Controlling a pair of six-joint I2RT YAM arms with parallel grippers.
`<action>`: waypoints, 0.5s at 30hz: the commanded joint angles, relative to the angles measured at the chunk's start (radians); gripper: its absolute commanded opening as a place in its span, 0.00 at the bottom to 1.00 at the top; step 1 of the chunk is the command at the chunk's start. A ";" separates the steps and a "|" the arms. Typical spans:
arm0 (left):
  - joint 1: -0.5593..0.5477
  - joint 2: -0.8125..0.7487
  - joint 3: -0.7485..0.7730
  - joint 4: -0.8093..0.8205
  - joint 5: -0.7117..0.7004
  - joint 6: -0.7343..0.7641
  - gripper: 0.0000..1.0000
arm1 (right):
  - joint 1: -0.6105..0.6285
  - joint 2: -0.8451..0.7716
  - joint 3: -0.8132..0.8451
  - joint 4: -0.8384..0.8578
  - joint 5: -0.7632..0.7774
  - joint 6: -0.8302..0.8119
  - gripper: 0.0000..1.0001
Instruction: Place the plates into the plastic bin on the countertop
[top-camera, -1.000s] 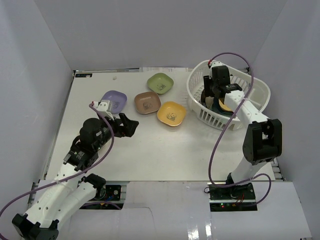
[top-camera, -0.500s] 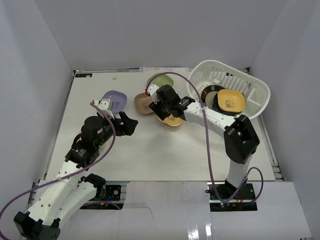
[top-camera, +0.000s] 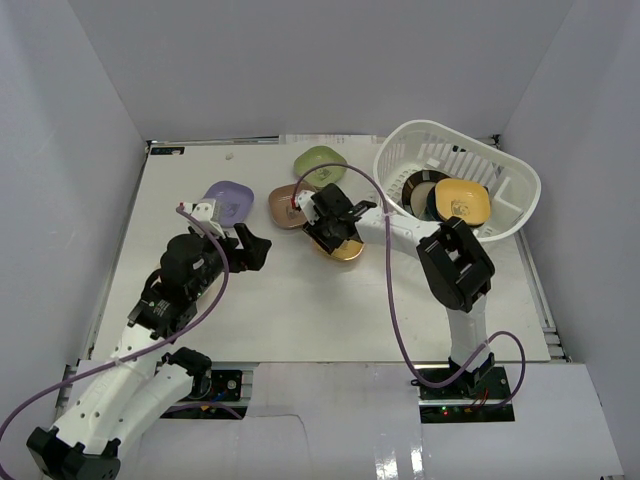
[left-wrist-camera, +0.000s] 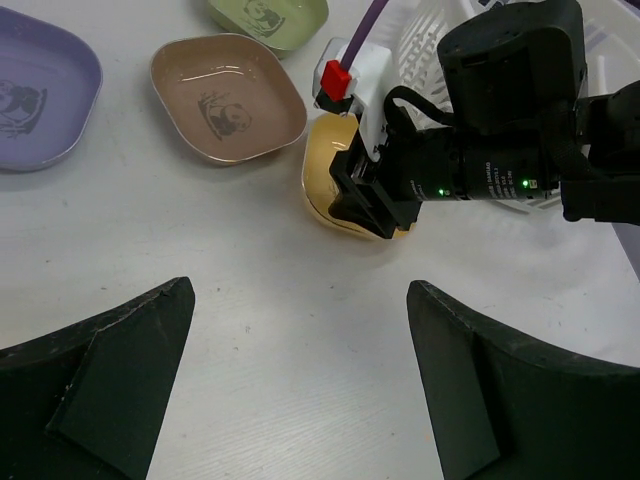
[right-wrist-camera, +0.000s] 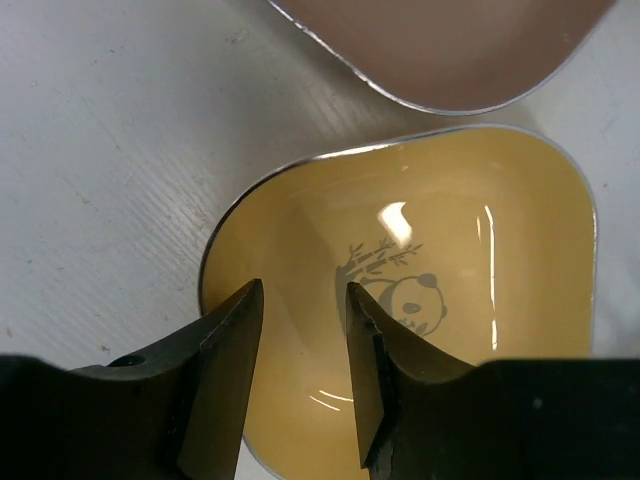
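Note:
The yellow dish (top-camera: 345, 248) lies on the countertop (top-camera: 300, 310) left of the white bin (top-camera: 521, 182). My right gripper (top-camera: 330, 225) hangs low over it, open. In the right wrist view its fingers (right-wrist-camera: 225, 370) stand a narrow gap apart above the yellow dish (right-wrist-camera: 450, 250), inside its near rim. The brown dish (top-camera: 288, 205), green dish (top-camera: 320, 165) and lavender dish (top-camera: 228, 203) lie further left. The bin holds the orange dish (top-camera: 462, 200) and the round dark plate (top-camera: 418, 188). My left gripper (top-camera: 250, 250) is wide open and empty above bare table. The teal tray is partly under the orange dish.
Pale grey panels wall the table on three sides. In the left wrist view the right gripper (left-wrist-camera: 375, 205) covers part of the yellow dish (left-wrist-camera: 322, 185), with the brown dish (left-wrist-camera: 228, 95) and lavender dish (left-wrist-camera: 35, 90) behind. A purple cable loops over the right arm.
My right gripper left the bin, with the orange dish now lying in it, swung left and came down over the yellow dish. The left arm has barely moved.

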 joint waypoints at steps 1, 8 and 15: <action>0.002 -0.016 0.018 -0.014 -0.028 0.006 0.98 | -0.001 -0.013 -0.021 0.045 -0.062 0.015 0.45; 0.004 -0.030 0.018 -0.014 -0.022 0.001 0.98 | -0.001 -0.088 -0.081 0.067 -0.058 0.060 0.54; 0.004 -0.033 0.017 -0.015 -0.022 0.001 0.98 | 0.000 -0.266 -0.168 0.138 -0.044 0.126 0.56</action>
